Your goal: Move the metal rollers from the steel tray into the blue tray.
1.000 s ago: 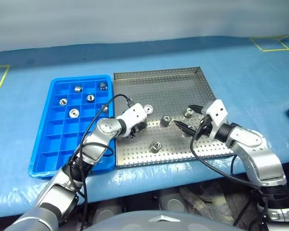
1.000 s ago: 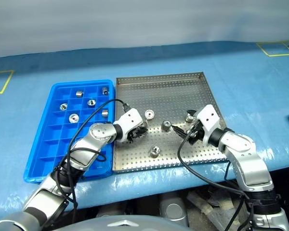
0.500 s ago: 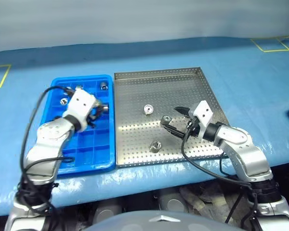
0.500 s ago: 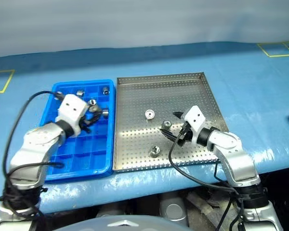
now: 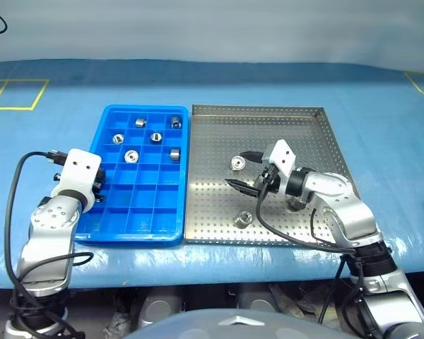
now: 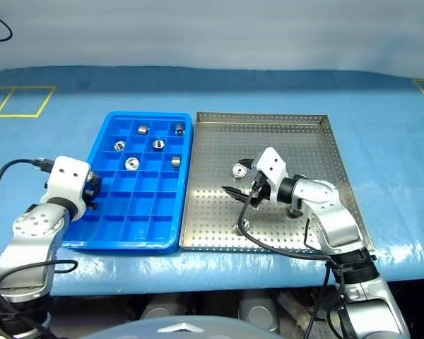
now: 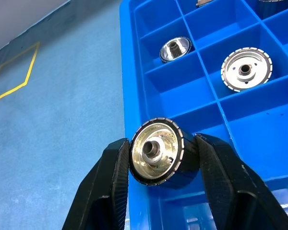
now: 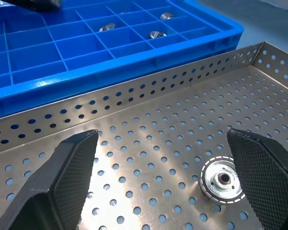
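Blue table cover (image 5: 49,134) wrinkled; yellow tape squares (image 5: 18,93) at far corners; pale wall (image 5: 212,28) behind.

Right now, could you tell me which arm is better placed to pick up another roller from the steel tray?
The right. Its open right gripper hovers over the steel tray beside a loose roller; the left gripper already holds one over the blue tray.

Left arm bent, reaching forward at robot's left side. Left gripper (image 7: 156,158) pinched tight on one metal roller (image 7: 157,151), black fingers (image 7: 110,179) pressing either flank. Right arm stretched forward, forearm angled toward left. Right gripper (image 5: 246,170) spread wide, fingers (image 8: 65,167) far apart, gripping nothing.
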